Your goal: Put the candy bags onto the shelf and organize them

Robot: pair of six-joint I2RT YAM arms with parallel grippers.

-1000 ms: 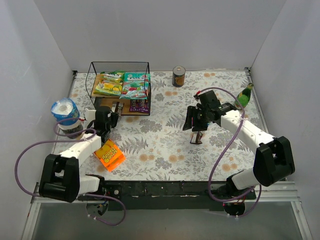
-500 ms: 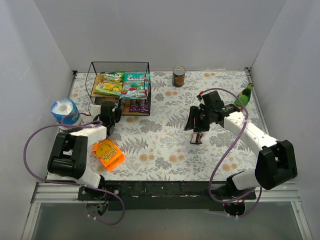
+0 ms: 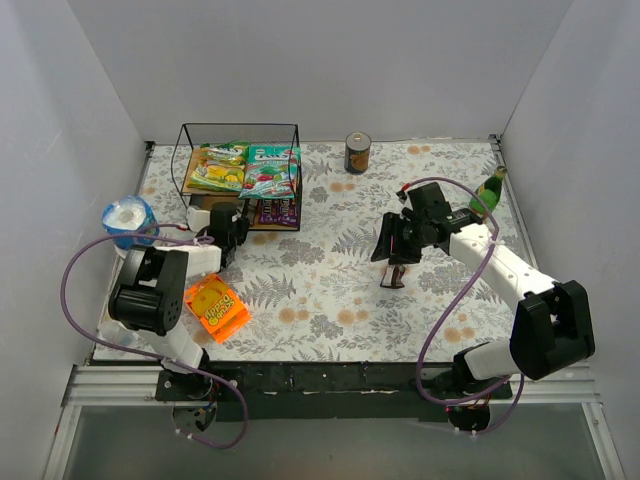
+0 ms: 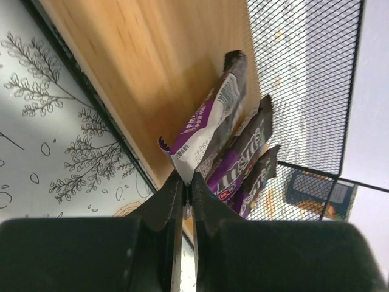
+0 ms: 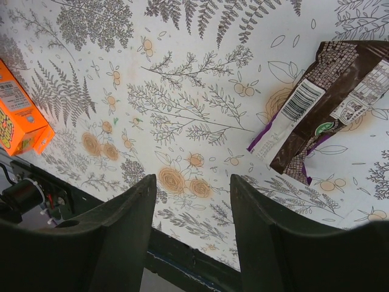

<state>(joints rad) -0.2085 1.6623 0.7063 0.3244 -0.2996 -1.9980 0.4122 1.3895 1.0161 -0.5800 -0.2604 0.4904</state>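
The shelf [image 3: 186, 150] stands at the back left. A yellow-green bag [image 3: 220, 168] and a teal bag [image 3: 270, 168] lie on its top board. Purple packets [image 3: 278, 210] lie on the lower board [image 4: 146, 55]. My left gripper [image 3: 232, 222] is at the lower board's front edge. In the left wrist view it [image 4: 185, 182] is shut on the white end of a purple packet [image 4: 209, 118], which lies beside two more purple packets [image 4: 246, 158]. My right gripper [image 3: 395, 242] hangs open and empty above a brown packet [image 3: 394, 276], which lies on the table in the right wrist view [image 5: 328, 97].
An orange flat package [image 3: 218, 308] lies near the left arm and shows in the right wrist view [image 5: 18, 115]. A blue-and-white tub [image 3: 128, 220] stands at the left edge. A can [image 3: 357, 153] stands at the back and a green bottle [image 3: 488, 192] at the right.
My left gripper has moved forward and right to the shelf's lower board, the arm folding in behind it. The right gripper has shifted slightly right and stays open.
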